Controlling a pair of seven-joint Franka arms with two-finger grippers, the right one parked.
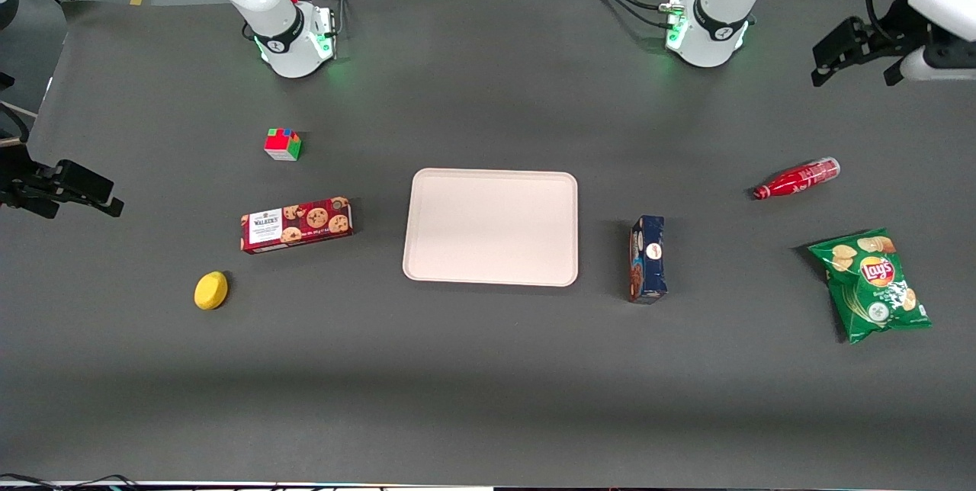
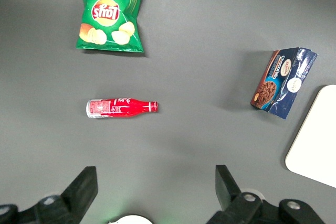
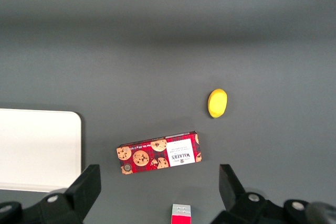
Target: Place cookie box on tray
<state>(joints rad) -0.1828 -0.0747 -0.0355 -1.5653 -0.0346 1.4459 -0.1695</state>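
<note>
The front view looked steeply down over the whole bench (image 1: 488, 399). Both wrist views faced down from height, each sharing the tray (image 1: 492, 226) edge with it.

The left arm's tool (image 2: 155, 192) hung high, fingers spread.

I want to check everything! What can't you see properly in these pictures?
- Tray: cut off by the left wrist view's edge.
- Gripper, open, high above the table: finger bases cut off there.
- Cookie box: underside hidden against the table.
- Cola bottle: label too small in front view.

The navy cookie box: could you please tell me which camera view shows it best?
The left wrist view shows the cookie box largest, with its cookie pictures and logo readable, beside the tray. The front view shows it smaller. The right wrist view misses it. The gripper, fingers open, is high above the table.
</note>
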